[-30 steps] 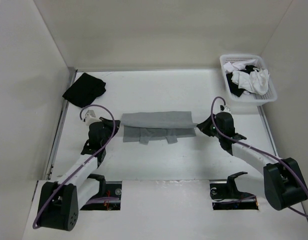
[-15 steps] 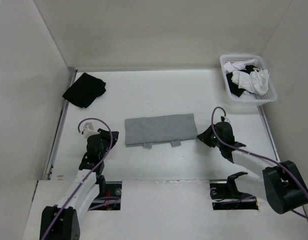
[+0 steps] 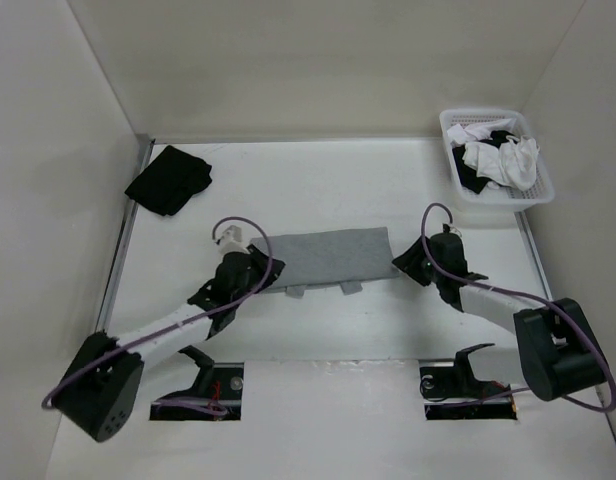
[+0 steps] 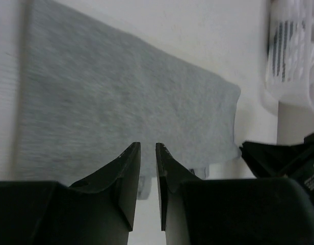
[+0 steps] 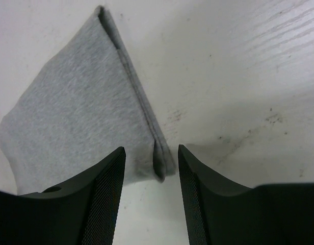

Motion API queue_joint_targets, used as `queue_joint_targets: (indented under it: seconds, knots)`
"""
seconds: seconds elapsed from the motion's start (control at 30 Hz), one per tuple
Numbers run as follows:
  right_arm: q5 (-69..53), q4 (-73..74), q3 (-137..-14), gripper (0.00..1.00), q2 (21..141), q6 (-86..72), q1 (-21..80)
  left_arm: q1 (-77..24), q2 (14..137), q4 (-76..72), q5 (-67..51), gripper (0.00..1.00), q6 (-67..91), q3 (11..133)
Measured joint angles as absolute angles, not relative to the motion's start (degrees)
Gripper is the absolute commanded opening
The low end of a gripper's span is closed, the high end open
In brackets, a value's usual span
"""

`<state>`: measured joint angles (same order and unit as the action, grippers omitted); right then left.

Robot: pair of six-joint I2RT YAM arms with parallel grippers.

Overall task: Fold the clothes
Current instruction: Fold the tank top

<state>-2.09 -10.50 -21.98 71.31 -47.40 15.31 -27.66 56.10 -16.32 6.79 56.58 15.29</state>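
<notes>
grey shirt (image 3: 323,258) is lying folded into a flat strip mid table (image 3: 318,190), left pincer (image 4: 148,145) only barely parted over its left end gripping nothing, right pincer (image 5: 150,148) about half open with the shirt's right corner loose between its fingers

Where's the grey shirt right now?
In the top view, the grey shirt lies folded flat in the middle of the table, between the left gripper at its left end and the right gripper at its right corner.
</notes>
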Motion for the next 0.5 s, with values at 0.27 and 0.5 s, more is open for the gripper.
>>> queue_joint_targets:
  seconds: [0.27,0.5]
  knots:
    - [-7.05,-15.73,-23.4,0.38,78.32,-48.97,14.94,-38.13,74.39,-24.36,10.96,0.17,59.24,17.5]
    - [-10.44,-20.97,-23.44,0.08,82.94,-52.16,14.35,-32.6,73.76,-26.68,11.84,0.17,59.72,13.58]
